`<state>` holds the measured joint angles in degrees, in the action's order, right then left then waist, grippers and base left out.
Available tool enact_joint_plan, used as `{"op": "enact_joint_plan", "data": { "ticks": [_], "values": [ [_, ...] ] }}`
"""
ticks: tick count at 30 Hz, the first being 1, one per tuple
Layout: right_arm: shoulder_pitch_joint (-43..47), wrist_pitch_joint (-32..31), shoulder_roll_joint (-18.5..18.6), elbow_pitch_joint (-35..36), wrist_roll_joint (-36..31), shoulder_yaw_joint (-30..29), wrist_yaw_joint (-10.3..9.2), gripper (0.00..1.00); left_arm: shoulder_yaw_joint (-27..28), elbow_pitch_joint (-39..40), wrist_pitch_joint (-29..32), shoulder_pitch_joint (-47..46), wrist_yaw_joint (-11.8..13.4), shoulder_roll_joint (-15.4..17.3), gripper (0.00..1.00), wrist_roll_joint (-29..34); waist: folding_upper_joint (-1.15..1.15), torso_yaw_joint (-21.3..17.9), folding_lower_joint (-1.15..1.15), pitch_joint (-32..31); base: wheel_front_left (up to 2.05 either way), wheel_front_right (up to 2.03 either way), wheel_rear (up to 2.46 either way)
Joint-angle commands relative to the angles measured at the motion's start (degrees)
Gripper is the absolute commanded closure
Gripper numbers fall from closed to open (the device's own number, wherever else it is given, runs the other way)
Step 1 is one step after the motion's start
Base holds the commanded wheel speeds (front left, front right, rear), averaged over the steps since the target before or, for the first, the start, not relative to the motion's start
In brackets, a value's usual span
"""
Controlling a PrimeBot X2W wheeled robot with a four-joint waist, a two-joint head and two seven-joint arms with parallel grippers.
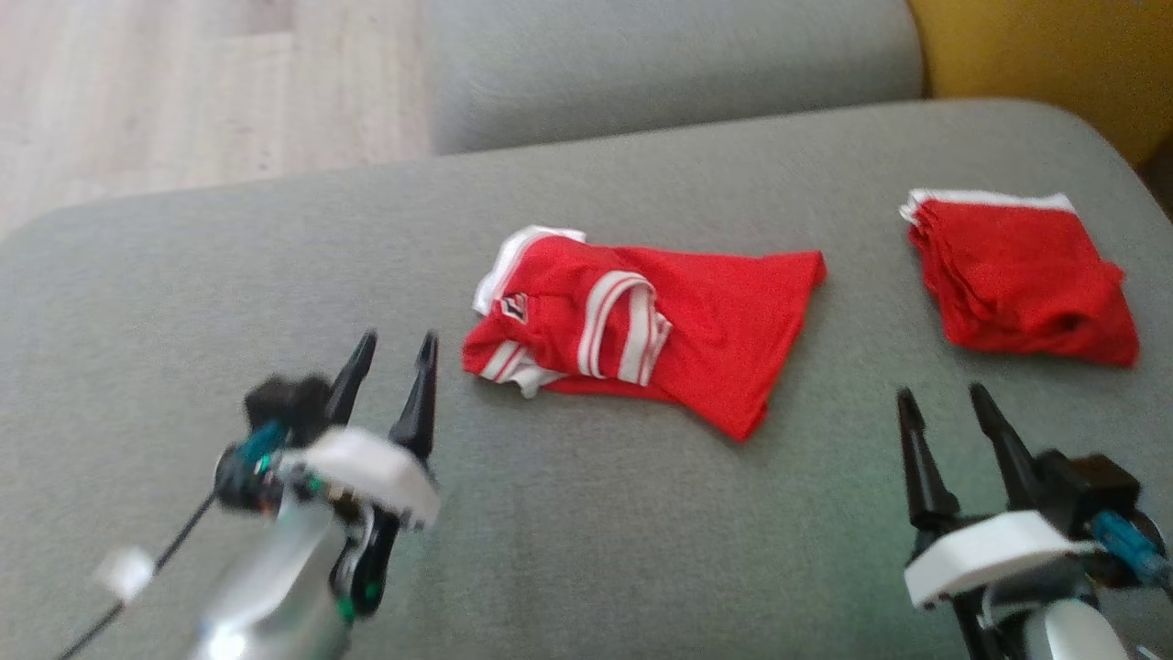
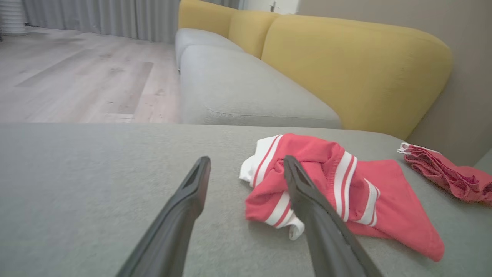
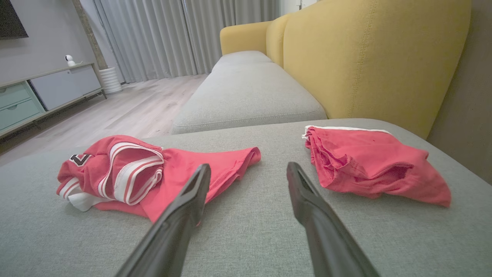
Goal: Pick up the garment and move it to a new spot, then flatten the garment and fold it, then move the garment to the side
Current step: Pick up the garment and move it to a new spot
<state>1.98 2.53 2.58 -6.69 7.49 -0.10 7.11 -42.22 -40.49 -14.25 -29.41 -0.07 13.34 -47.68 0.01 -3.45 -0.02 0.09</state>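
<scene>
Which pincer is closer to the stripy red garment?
Left. The left pincer sits open just beside the left edge of the stripy red garment, not touching. The right pincer is farther off on its right side, near the folded red pile.

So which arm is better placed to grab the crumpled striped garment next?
Left. The left fingers, open, sit right beside the bunched end of the striped garment; the right fingers, also open, are farther off, nearer the folded red pile.
</scene>
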Motion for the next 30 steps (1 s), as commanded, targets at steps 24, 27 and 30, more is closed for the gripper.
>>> {"op": "enact_joint_plan", "data": {
  "ticks": [24,27,30],
  "values": [
    [5.5,3.1,0.3,1.7,1.2,2.1,0.37,0.00,14.2,35.4,-0.7,33.1,14.8,8.2,0.00,8.6,-0.01,5.4,0.02,-4.2,0.00,0.00,0.00],
    [5.2,3.4,0.3,1.2,1.4,2.5,0.37,0.00,13.8,36.4,-0.4,33.3,15.2,8.2,0.00,8.8,-0.01,5.5,0.02,-4.2,0.00,0.00,0.00],
    [4.9,3.5,0.3,0.7,1.3,2.8,0.37,0.00,13.7,36.8,-0.2,33.3,15.4,8.3,0.00,8.9,-0.01,5.5,0.02,-4.2,0.00,0.00,0.00]
  ]
}}
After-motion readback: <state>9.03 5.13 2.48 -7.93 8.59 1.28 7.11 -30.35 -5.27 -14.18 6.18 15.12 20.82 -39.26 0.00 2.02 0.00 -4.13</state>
